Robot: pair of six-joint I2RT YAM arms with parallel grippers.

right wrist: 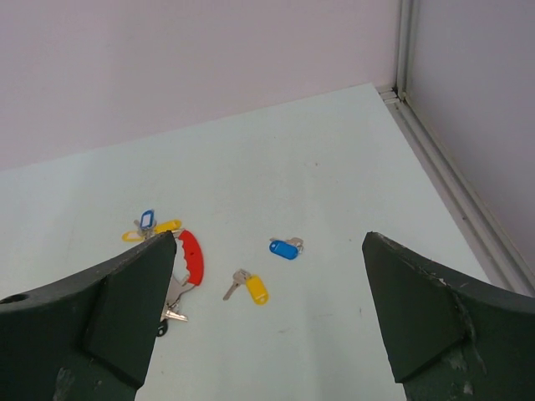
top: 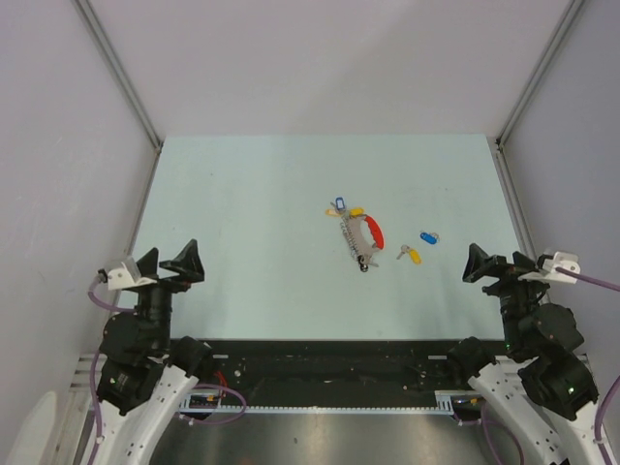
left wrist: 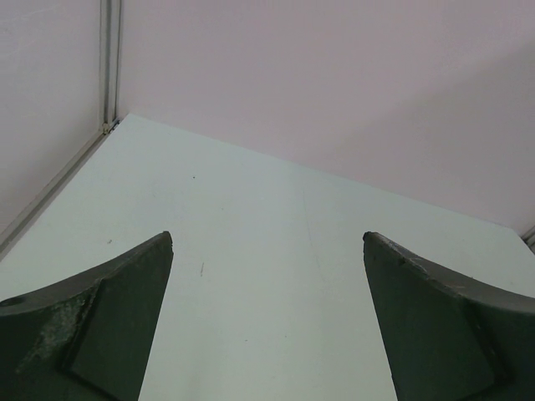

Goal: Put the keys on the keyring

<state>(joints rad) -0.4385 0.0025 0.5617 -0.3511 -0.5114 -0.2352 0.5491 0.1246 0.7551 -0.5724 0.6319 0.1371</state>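
You have hardly begun, judging by how things lie. The keyring (top: pixel 358 237) rests flat near the middle of the table (top: pixel 242 194), its red curved section on the side toward the right arm. At its far end sit a blue tag with a pale window (right wrist: pixel 147 219) and a yellow tag (right wrist: pixel 167 225); they look to be hanging on it already.

The blue-tagged key (right wrist: pixel 284 249) lies loose on the table, apart from the keyring on its right-arm side. A yellow-tagged key (right wrist: pixel 255 289) lies nearer the keyring, loose as well. At the keyring's near end a small dark piece (top: pixel 365 263) touches it. That may be the black-tagged key, but it is too small to tell whether it is threaded on. So at least the blue-tagged key is left to pick up and thread.

Your left pincer (top: pixel 167 266) stands spread wide, holds nothing and touches nothing, well away from the keyring; its own camera shows only bare table. Your right pincer (right wrist: pixel 267 238) is equally wide, empty, and hangs short of the keyring with the loose keys ahead of it.
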